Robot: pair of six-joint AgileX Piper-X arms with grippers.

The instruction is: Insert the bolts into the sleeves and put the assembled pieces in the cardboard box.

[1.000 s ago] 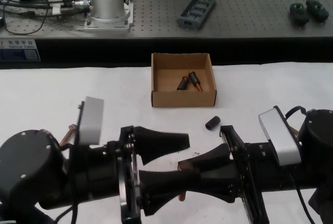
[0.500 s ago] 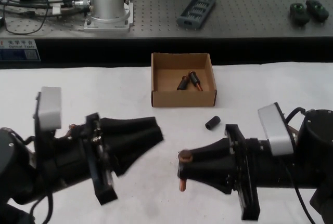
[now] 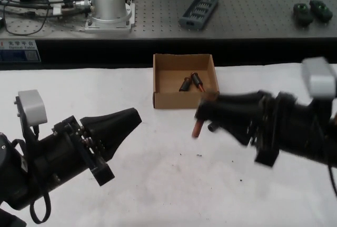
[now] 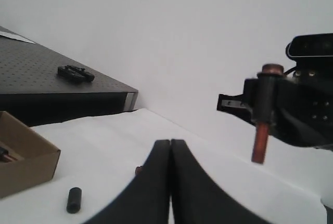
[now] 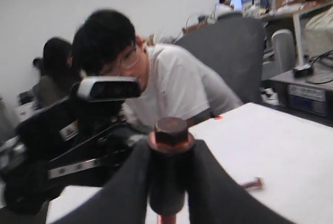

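The white bench (image 3: 158, 185) carries the cardboard box (image 3: 184, 99), two assembled pieces (image 3: 190, 82) lying inside; the left pincer (image 3: 136, 115) is closed on nothing; the right pincer (image 3: 202, 112) grips an upright copper bolt (image 3: 196, 128) near the box's front wall; a black sleeve (image 4: 74, 200) lies on the bench nearby.

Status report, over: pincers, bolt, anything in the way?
Left pincer shut, empty. Right pincer shut on bolt, head up. Loose sleeve lying beside cardboard box. No obstruction seen.
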